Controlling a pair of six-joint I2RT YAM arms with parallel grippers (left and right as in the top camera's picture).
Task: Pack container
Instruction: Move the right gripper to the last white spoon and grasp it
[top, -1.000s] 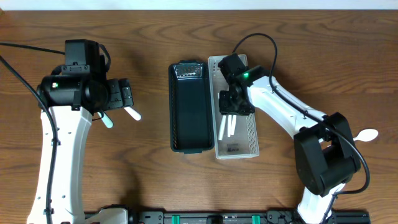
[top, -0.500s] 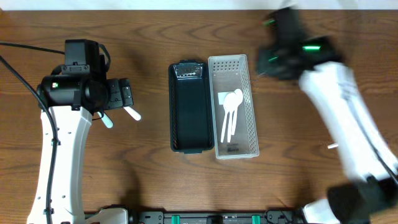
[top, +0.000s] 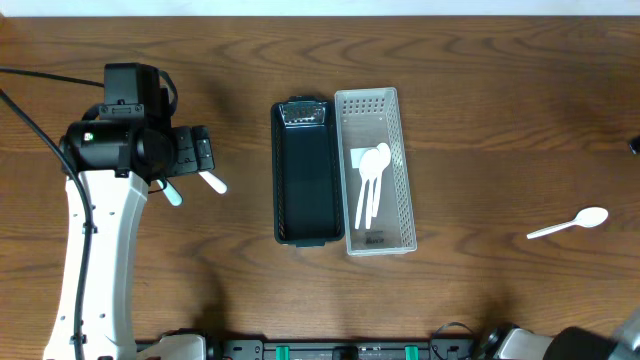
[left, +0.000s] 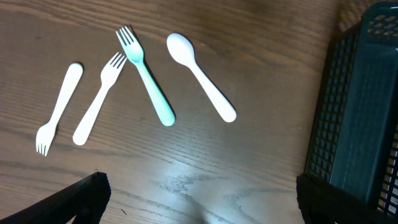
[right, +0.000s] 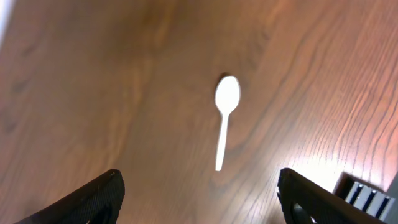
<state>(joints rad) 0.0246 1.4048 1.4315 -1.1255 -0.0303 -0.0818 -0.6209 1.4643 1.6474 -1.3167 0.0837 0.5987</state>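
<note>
Overhead: clear tray (top: 409, 150) just beside black tray (top: 308, 190), table ctr; white spoons (top: 370, 185) lie inside clear tray. Loose spoon (top: 570, 224) on table, far R. L gripper (left: 199, 208): fingers spread, empty, above teal fork (left: 151, 87). R gripper (right: 199, 199): spread, empty, above loose spoon.

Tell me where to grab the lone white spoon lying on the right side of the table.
Probably mid-handle, straight down from above with the right gripper. The white spoon lies flat on the table, so only a top-down pinch looks workable. Its handle is straight and narrow, while the bowl is wide and rounded. Set the fingers across the handle's width.
</note>
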